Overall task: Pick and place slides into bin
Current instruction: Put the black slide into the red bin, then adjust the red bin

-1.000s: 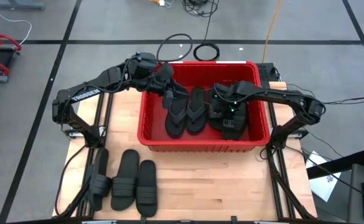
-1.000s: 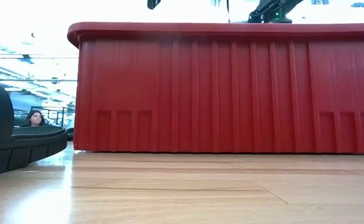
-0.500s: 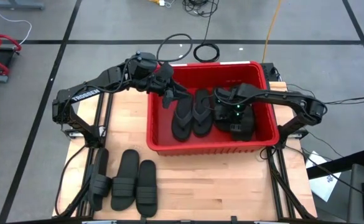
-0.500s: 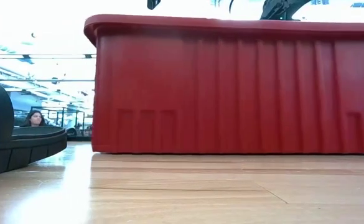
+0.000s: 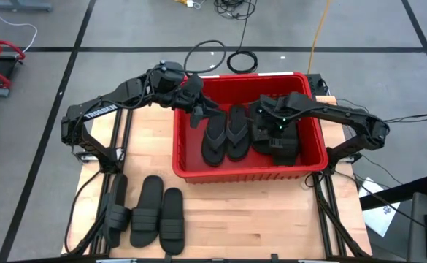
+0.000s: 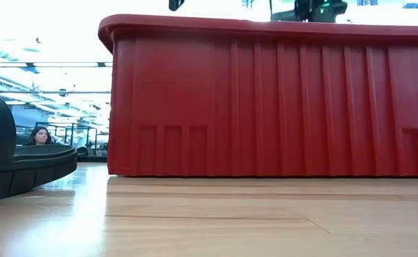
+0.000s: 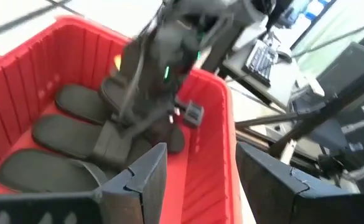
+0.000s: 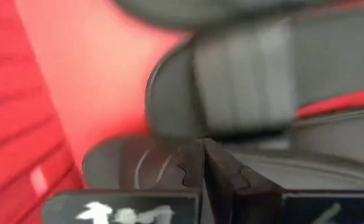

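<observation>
Red bin [image 5: 187,162] holds slides [image 5: 226,134]; right gripper [image 8: 204,163] fingers apparently closed.

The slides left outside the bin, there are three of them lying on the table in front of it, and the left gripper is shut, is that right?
Not quite. The three slides do lie on the table in front of the bin, but the left gripper is open: the left wrist view shows a clear gap between its fingers.
</observation>
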`<state>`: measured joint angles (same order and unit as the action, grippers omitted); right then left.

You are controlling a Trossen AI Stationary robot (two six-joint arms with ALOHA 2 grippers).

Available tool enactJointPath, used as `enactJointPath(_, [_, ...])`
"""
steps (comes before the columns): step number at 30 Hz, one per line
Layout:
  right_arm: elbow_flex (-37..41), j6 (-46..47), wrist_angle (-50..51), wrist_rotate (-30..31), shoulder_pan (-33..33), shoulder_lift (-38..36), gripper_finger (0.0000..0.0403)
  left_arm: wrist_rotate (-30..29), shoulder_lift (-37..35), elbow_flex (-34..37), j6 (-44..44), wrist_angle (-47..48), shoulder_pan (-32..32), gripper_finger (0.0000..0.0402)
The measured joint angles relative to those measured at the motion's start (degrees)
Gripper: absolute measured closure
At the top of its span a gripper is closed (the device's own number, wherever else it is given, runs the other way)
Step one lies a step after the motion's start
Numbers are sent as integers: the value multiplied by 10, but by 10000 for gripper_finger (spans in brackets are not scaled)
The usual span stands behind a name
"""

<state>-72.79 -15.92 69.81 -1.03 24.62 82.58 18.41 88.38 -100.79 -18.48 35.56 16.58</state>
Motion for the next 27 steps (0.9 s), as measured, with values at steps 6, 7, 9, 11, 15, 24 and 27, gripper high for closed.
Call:
enactJointPath(6, [-9, 31, -72, 40, 0, -61, 403, 20, 1, 0, 18, 143, -9, 215])
enactJointPath(7, [-10, 35, -80, 39, 0, -72, 403, 19, 5, 0, 26, 176, -13, 215])
enactJointPath(9, [-10, 39, -94, 21, 0, -92, 403, 5, 15, 0, 43, 225, -22, 215])
enactJointPath(11, [-10, 45, -107, -5, 0, -106, 403, -11, 26, 1, 50, 258, -29, 215])
enactJointPath(15, [-10, 67, -114, -22, -3, -125, 403, -23, 37, 1, 76, 262, -37, 220])
enactJointPath(24, [-10, 89, -123, -20, -32, -136, 403, -93, 74, 0, 148, 243, -8, 318])
enactJointPath(27, [-10, 103, -130, -20, -42, -139, 403, -120, 91, 0, 162, 243, 15, 377])
